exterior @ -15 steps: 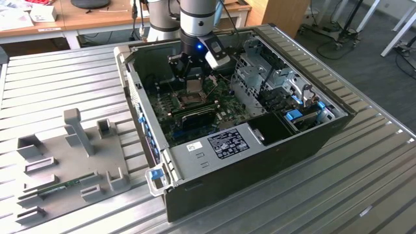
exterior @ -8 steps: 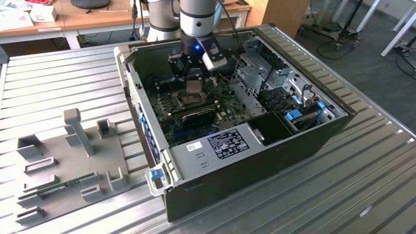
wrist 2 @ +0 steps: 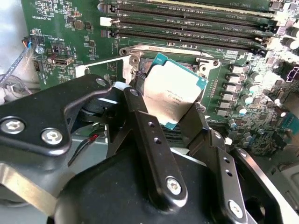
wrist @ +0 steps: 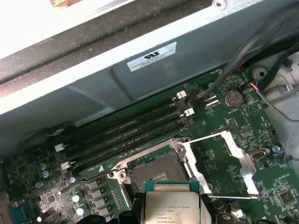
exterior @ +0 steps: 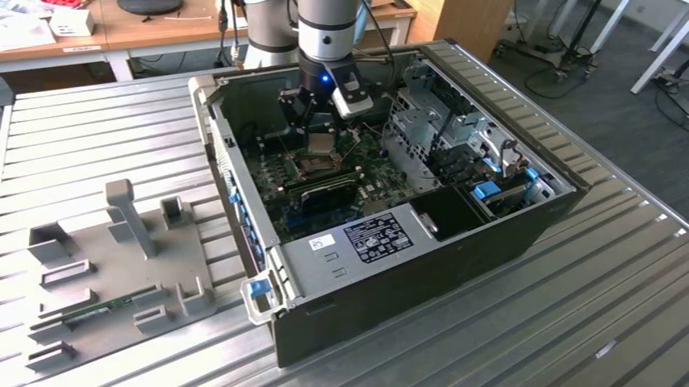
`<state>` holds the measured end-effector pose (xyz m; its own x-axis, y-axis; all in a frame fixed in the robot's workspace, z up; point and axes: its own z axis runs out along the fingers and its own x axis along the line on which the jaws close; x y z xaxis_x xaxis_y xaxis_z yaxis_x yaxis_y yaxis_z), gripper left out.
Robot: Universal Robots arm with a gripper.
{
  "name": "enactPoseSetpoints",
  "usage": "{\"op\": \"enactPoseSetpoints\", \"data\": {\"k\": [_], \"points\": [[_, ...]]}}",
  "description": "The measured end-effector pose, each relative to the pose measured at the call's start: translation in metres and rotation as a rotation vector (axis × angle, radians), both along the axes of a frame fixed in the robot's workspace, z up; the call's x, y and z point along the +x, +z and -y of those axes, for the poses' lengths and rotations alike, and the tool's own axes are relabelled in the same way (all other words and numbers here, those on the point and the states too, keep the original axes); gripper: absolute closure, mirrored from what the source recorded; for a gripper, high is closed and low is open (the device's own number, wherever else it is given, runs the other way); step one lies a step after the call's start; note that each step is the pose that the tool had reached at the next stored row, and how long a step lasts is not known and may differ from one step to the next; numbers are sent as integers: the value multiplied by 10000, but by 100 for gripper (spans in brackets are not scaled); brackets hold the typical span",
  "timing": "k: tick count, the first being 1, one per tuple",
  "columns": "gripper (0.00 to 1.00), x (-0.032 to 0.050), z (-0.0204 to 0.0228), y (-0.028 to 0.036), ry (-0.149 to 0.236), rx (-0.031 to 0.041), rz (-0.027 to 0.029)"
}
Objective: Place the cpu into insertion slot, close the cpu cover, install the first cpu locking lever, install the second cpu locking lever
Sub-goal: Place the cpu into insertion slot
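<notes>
**The gripper holds the cpu just over its slot**

The gripper [exterior: 319,139] reaches down into the open computer case [exterior: 431,266], which sits on a ribbed metal table [exterior: 108,129]. In the second wrist view the gripper [wrist 2: 166,109] has its two black fingers [wrist 2: 142,116] closed in on the cpu [wrist 2: 173,91]. One finger presses on each of two opposite sides.

The cpu is a flat rectangle, with one pair of sides a bit longer than the other. Its shiny silver-grey top faces up toward both wrist cameras, and there is small dark print on it. A thin blue-green rim runs around the silver part. In the second wrist view the cpu looks turned, with one corner toward the long black memory slots [wrist 2: 187,21].

In the exterior view the cpu [exterior: 321,145] hangs just above the insertion slot [exterior: 319,168] on the green motherboard [exterior: 366,173]. In the first wrist view one edge of the cpu [wrist: 170,205] reaches toward the insertion slot [wrist: 156,172]. The slot's dark square middle is bare, so the cpu is not in it yet. I cannot tell if the cpu's edge touches the slot's frame.

The cpu cover [wrist: 240,156] is swung open to one side of the slot. It is a thin silver frame, and green board shows through its big window.
</notes>
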<state>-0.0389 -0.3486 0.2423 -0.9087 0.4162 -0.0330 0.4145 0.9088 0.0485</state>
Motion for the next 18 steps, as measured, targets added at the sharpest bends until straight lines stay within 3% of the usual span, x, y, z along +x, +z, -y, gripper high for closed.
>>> {"op": "enactPoseSetpoints", "data": {"k": [18], "points": [[46,0,0,-17,-3230,0,-1]]}}
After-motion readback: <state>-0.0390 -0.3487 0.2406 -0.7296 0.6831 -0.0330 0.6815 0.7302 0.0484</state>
